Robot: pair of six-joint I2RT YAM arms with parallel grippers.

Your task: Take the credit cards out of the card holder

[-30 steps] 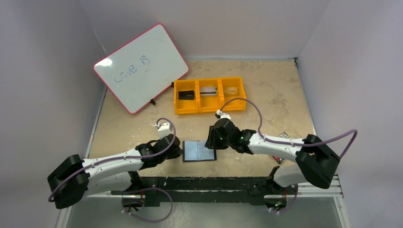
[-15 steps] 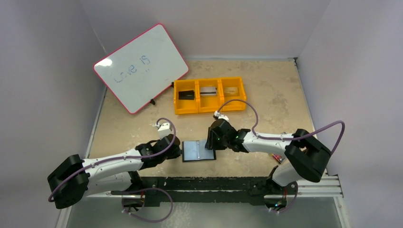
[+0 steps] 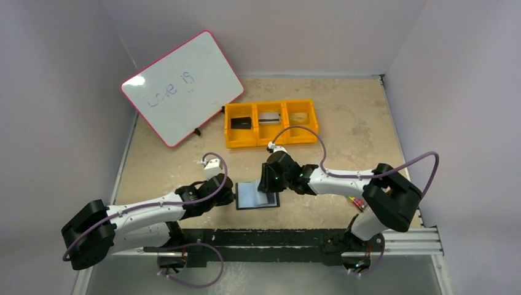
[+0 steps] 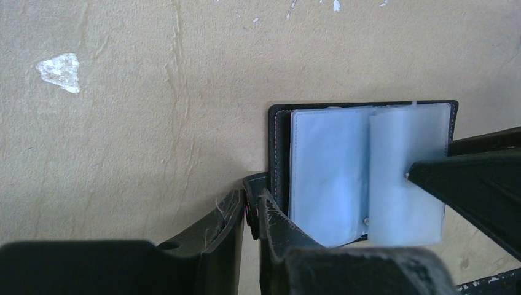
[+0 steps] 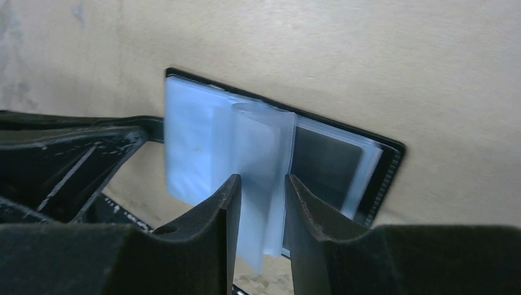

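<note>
The black card holder [image 3: 249, 198] lies open on the table between the arms, its pale clear sleeves [image 4: 329, 172] showing. My left gripper [image 4: 250, 195] is shut on the holder's small snap tab [image 4: 252, 183] at its left edge. My right gripper [image 5: 261, 181] stands over the holder [image 5: 387, 172], its jaws narrowly open around a raised, blurred sleeve [image 5: 264, 147]. A dark face shows under the sleeves on the right; I cannot tell whether it is a card. Three credit cards lie in the orange tray: black [image 3: 241, 123], silvery [image 3: 268, 118], pale [image 3: 299, 117].
The orange three-compartment tray [image 3: 270, 142] stands behind the grippers. A pink-rimmed whiteboard [image 3: 181, 86] leans at the back left. A small pack of coloured markers [image 3: 358, 203] lies by the right arm. The rail at the near table edge holds both arm bases.
My right gripper has moved left over the holder and narrowed its jaws, and a sleeve has lifted up from the right half. The left gripper has kept its hold on the tab.
</note>
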